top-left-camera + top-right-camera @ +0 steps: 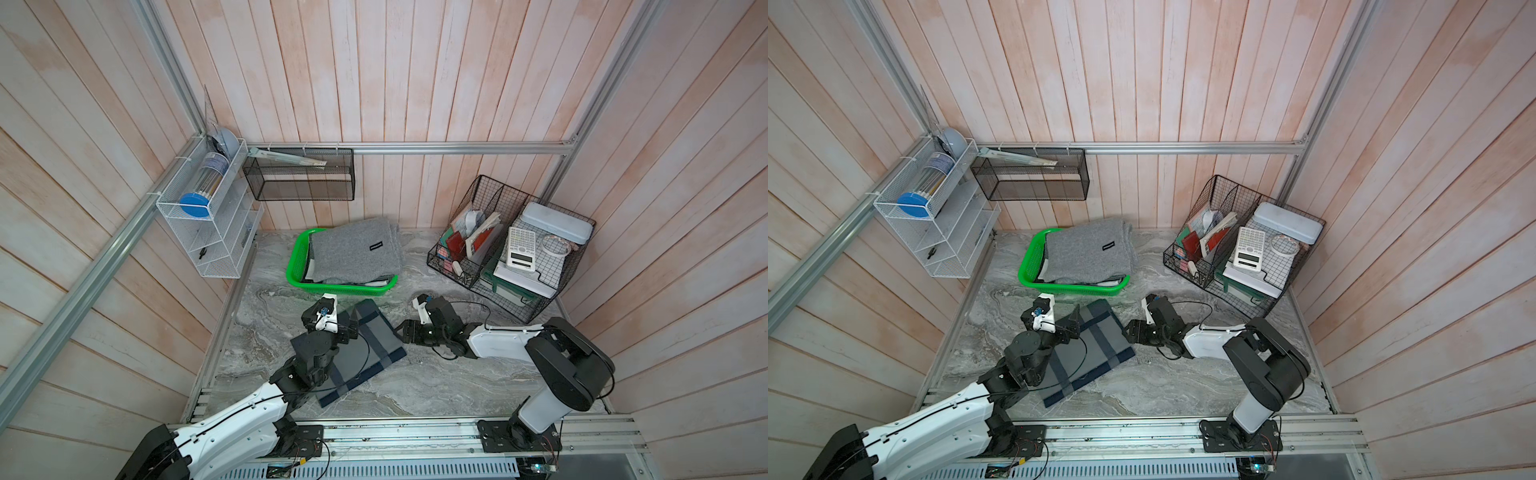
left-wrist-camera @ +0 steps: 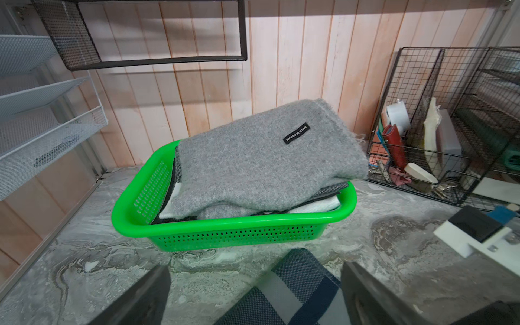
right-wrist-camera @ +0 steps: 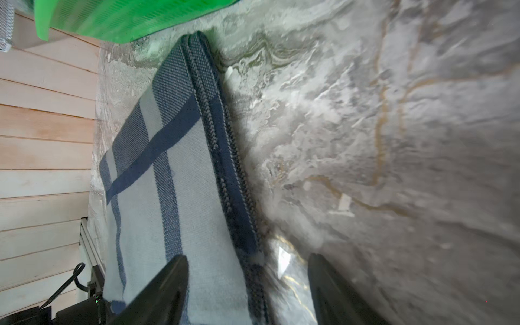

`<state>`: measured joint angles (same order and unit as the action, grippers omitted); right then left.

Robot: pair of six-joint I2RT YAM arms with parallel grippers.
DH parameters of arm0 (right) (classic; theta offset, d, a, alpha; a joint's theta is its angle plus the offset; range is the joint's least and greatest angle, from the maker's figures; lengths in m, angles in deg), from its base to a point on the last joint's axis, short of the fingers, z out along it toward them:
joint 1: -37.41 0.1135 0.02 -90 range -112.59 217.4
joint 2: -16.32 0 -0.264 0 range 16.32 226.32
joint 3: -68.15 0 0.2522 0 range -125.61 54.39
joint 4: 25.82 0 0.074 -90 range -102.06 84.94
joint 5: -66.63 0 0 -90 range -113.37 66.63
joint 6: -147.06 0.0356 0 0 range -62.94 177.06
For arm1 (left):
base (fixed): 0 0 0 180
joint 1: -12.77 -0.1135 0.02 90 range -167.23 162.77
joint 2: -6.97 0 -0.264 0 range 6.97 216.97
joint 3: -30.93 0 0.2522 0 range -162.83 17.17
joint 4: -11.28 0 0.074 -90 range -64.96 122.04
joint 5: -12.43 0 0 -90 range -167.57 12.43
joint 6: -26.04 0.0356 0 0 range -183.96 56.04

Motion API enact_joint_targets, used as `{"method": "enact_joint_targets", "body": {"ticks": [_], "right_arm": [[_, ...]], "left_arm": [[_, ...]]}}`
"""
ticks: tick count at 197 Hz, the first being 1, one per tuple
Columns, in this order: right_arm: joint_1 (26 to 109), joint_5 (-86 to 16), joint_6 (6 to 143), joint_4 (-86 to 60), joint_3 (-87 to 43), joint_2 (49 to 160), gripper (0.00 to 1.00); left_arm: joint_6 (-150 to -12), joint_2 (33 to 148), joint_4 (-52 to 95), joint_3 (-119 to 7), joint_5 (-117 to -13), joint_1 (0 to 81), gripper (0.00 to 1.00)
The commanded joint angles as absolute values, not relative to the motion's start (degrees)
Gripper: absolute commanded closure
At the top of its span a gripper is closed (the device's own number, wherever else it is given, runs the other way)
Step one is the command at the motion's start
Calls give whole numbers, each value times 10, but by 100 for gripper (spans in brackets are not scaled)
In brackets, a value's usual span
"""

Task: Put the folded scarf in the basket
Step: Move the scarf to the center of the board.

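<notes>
Both top views: marbled tabletop [image 1: 436, 386], plank walls [image 1: 415, 75]

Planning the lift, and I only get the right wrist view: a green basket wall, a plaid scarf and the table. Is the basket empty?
Observer: No. The basket already holds a folded grey scarf on top of other folded cloth.
Operator: Does that one fit inside?
Observer: Not fully. It overhangs the rim on the side toward the black wire desk organizer.
Operator: And where is the left end effector?
Observer: The left end effector is open, its fingers raised well above the plaid scarf and pointing toward the basket.
</notes>
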<state>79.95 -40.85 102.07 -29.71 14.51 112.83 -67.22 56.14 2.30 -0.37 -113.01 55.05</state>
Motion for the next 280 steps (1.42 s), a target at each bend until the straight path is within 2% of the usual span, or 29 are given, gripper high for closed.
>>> {"method": "enact_joint_targets", "body": {"ticks": [1,24,52,64,77,85,121,167,172,182,190,202,209,223,238,256,280], "right_arm": [[809,-414,1034,-309,121,1163,27],[817,-414,1042,-316,111,1188,29],[834,-413,1041,-304,88,1208,40],[837,-412,1041,-304,86,1211,55],[835,-407,1044,-308,95,1203,87],[833,-399,1044,-303,105,1191,100],[798,-366,1010,-193,187,1074,100],[754,-261,1040,-49,344,820,100],[753,-250,1049,-34,354,792,91],[754,-232,1059,-12,372,736,66],[753,-216,1056,1,384,692,51],[751,-190,1055,16,402,625,35],[745,-182,1054,21,410,590,30],[721,-191,1042,27,416,543,24],[681,-228,1025,20,411,544,23],[637,-299,1012,-31,404,604,22],[628,-338,1002,-75,369,706,24]], "left_arm": [[-705,555,49,-16,-1159,535,0],[-745,554,91,-30,-1171,528,0],[-805,550,164,-54,-1158,529,0],[-847,546,189,-57,-1169,529,0],[-884,544,216,-64,-1163,528,0],[-902,544,231,-69,-1148,529,0],[-1016,561,328,-108,-1094,528,0],[-1150,622,395,-132,-999,533,0],[-1152,628,386,-127,-992,534,0],[-1160,634,372,-118,-991,540,0],[-1158,638,351,-107,-992,548,0],[-1152,643,320,-91,-991,557,0],[-1150,647,307,-82,-991,561,0],[-1159,663,294,-69,-993,564,0],[-1175,691,298,-68,-991,564,2],[-1181,737,301,-79,-970,565,5],[-1193,780,284,-84,-964,582,10]]}}
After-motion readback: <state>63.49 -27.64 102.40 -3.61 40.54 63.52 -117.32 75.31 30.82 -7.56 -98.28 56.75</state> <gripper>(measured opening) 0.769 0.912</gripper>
